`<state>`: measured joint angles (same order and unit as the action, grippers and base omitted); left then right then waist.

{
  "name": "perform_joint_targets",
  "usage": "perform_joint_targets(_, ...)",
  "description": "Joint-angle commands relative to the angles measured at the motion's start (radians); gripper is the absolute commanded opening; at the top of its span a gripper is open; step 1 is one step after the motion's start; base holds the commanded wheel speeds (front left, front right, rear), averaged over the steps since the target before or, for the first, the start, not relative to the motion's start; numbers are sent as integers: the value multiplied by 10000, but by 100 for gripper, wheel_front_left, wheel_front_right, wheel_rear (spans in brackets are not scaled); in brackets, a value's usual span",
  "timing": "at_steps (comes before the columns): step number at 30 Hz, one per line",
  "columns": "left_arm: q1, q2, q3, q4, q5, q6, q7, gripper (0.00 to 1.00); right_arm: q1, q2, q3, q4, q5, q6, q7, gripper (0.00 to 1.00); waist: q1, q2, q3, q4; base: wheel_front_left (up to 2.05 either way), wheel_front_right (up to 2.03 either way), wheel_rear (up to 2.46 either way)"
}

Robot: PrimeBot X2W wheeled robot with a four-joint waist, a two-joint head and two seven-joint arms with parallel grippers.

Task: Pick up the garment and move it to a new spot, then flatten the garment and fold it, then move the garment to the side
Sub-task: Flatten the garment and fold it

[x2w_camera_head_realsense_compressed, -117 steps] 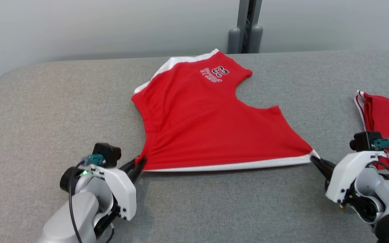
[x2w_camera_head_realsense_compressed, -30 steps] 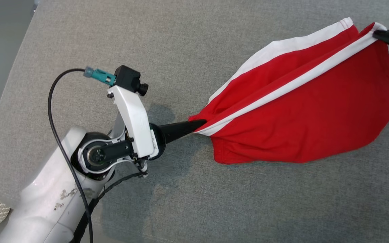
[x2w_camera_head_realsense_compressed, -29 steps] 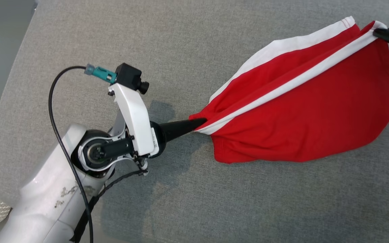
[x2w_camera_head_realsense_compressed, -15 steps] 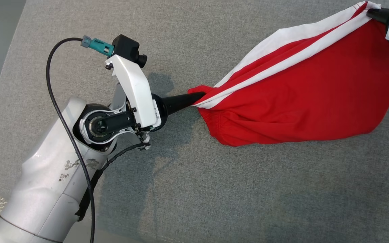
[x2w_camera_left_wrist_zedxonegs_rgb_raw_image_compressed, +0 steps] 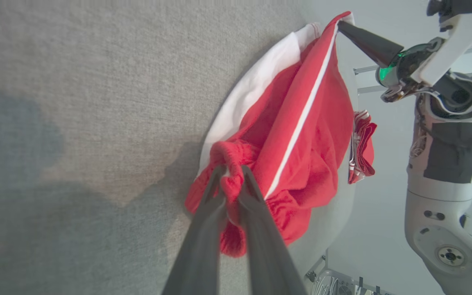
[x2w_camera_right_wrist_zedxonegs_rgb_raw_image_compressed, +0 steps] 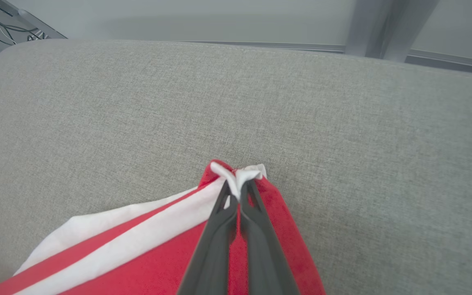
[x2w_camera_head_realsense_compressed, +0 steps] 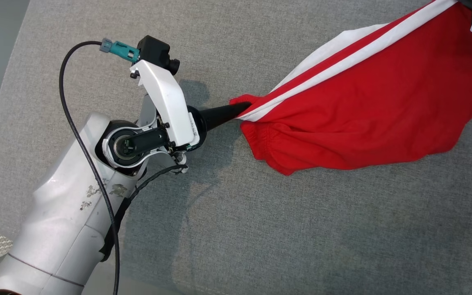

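Closest to the robot, lower left of the head view: pale left forearm (x2w_camera_head_realsense_compressed: 55, 229), paint scuffed. A black cable (x2w_camera_head_realsense_compressed: 66, 102) loops along it up to a teal plug beside the wrist camera (x2w_camera_head_realsense_compressed: 154, 49). The left gripper (x2w_camera_head_realsense_compressed: 242, 110) points toward that view's right, its dark fingers pinched onto a bunched red corner of the garment (x2w_camera_head_realsense_compressed: 363, 114). The left wrist view agrees: the fingers (x2w_camera_left_wrist_zedxonegs_rgb_raw_image_compressed: 252, 196) clamp a wad of gathered cloth, and some fabric hangs past the tips.

The garment is red with white bands. It is strung between the two grippers above the grey padded surface (x2w_camera_head_realsense_compressed: 260, 229). One white stripe runs taut from one gripped corner to the other. The lower folds sag toward the surface; I cannot tell whether they touch it. The arm's shadow lies on the padding under the left wrist.

Farther out, right wrist view: the right gripper (x2w_camera_right_wrist_zedxonegs_rgb_raw_image_compressed: 238, 186) is clenched on the white-trimmed corner, with a small tuft of hem poking beyond the tips.

Beyond that, left wrist view: a second red-and-white garment (x2w_camera_left_wrist_zedxonegs_rgb_raw_image_compressed: 361, 147) lies folded near the surface's far edge, apart from the held one.
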<state>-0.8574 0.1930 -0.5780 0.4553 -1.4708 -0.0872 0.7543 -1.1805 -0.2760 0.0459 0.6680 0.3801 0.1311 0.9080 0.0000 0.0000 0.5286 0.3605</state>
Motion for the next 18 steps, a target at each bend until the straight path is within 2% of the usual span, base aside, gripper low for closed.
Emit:
perform_joint_targets(1, -199, -24, 70, 93, 85, -58, -133, 0, -145, -113, 5, 152, 68, -8, -167, 0, 0, 0, -4, 2, 0, 0, 0)
perform_joint_targets(2, -222, -52, 87, 168, 141, -60, -227, 0, -189, -114, -8, 225, 36, -8, -255, 3, 0, 0, -6, 2, 0, 0, 0)
perform_joint_targets(3, -267, -71, 88, 244, 225, -63, -362, 4, -234, -61, -31, 285, 54, -8, -396, 45, 0, 0, -9, 3, 0, 0, 0)
perform_joint_targets(4, -302, -92, 100, 324, 285, -65, -517, 31, -247, 7, -177, 461, 111, -8, -465, 100, 0, 0, -18, -1, 0, 0, 0)
perform_joint_targets(5, -337, -137, 130, 424, 361, -28, -687, 91, -276, 69, -248, 547, 112, -8, -544, 100, 0, 0, -28, -5, 0, 0, 0)
perform_joint_targets(6, -374, -210, 141, 524, 415, 18, -821, 100, -318, 107, -232, 644, 80, -6, -623, 100, 0, 0, -41, -13, 0, 0, 0)
perform_joint_targets(14, -649, -468, 629, 1173, 676, 82, -2143, 100, -418, 156, -283, 1116, -181, -6, -1497, 100, 0, 0, -188, -89, 0, 0, 0)
perform_joint_targets(16, -800, -582, 1037, 1615, 861, 243, -3212, 100, -316, 186, -254, 1258, -149, -6, -2006, 100, 0, 0, -323, -156, 0, 0, 0)
perform_joint_targets(18, -868, -615, 1217, 1879, 1006, 171, -3873, 100, -171, 196, -158, 1268, -28, -6, -2377, 100, 0, 0, -432, -209, 0, 0, 0)
